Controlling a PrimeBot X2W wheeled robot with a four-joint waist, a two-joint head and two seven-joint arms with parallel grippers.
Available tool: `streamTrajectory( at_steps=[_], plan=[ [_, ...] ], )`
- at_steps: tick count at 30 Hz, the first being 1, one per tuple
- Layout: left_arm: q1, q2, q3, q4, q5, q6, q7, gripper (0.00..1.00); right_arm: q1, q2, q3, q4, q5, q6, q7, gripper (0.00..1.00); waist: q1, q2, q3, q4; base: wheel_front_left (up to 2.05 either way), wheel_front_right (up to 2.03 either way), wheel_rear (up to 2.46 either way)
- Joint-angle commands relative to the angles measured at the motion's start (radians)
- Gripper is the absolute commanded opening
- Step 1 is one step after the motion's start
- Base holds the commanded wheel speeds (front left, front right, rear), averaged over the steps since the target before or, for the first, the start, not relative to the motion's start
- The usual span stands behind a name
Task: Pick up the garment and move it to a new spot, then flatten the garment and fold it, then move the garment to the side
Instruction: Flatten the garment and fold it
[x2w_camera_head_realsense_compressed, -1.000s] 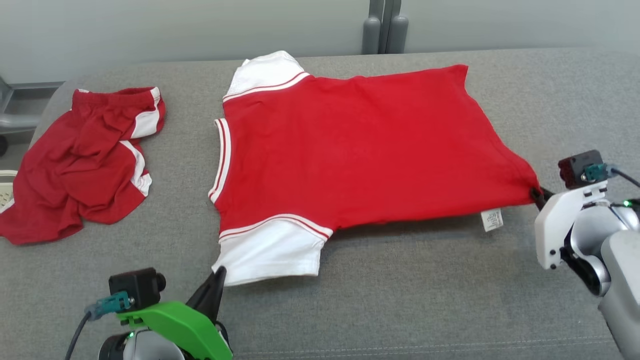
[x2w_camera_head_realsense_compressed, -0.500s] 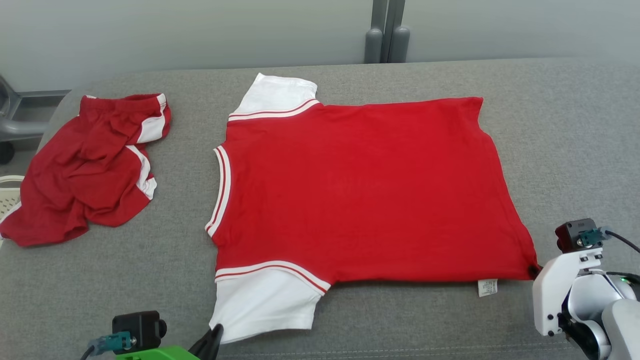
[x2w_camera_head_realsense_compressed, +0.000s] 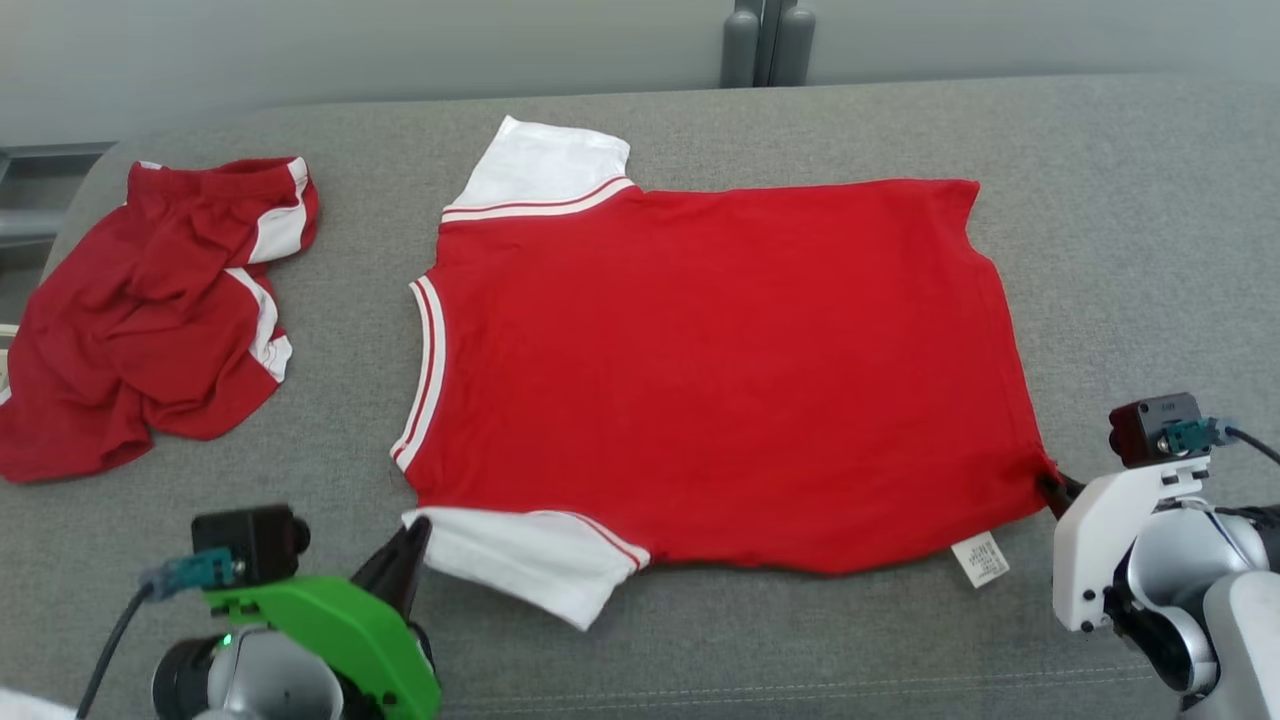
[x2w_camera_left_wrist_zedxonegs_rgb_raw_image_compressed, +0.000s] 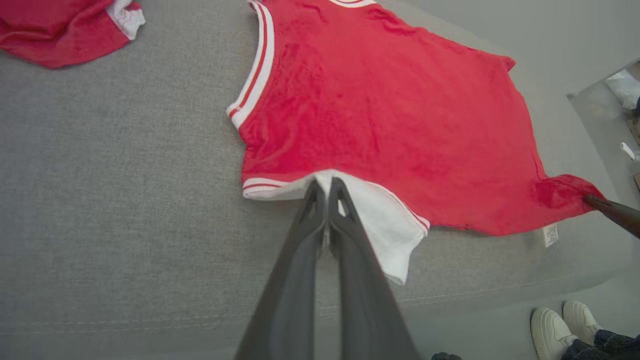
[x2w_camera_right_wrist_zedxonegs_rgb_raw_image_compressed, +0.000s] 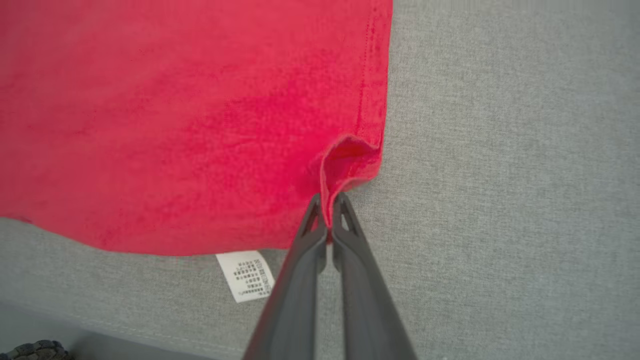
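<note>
The garment, a red shirt with white sleeves, lies spread almost flat on the grey surface in the head view, well apart from a crumpled second red garment to the left. The left gripper meets the near sleeve and the right gripper the hem corner. In the left wrist view the fingers are pressed together on the sleeve's edge, and the sleeve is skewed and creased. In the right wrist view the fingers pinch a small raised fold of hem, with the care label just beside them. This looks like the folding step, just begun. Next, the sleeve probably needs folding inward across the body before both pinches let go.
</note>
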Motion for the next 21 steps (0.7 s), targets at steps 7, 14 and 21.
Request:
streamTrajectory(
  at_steps=[7,14,21],
  plan=[
    [-0.267,-0.063,-0.045,0.156,0.063,-0.052,0.056,0.0,-0.107,0.013,-0.004,0.051,-0.019,-0.001,-0.008,0.0,0.0001,0.0,0.058,0.004,0.0,0.0,0.0],
    [-0.455,-0.121,-0.061,0.32,0.098,-0.09,0.074,0.0,-0.217,0.072,-0.045,0.143,-0.024,-0.001,-0.032,0.0,0.0001,0.0,0.108,-0.008,0.0,0.0,0.0],
    [-0.572,-0.156,-0.069,0.437,0.118,-0.129,0.063,0.0,-0.304,0.11,-0.082,0.234,-0.065,-0.001,-0.06,0.0,0.0001,0.0,0.151,-0.014,0.0,0.0,0.0]
  ],
)
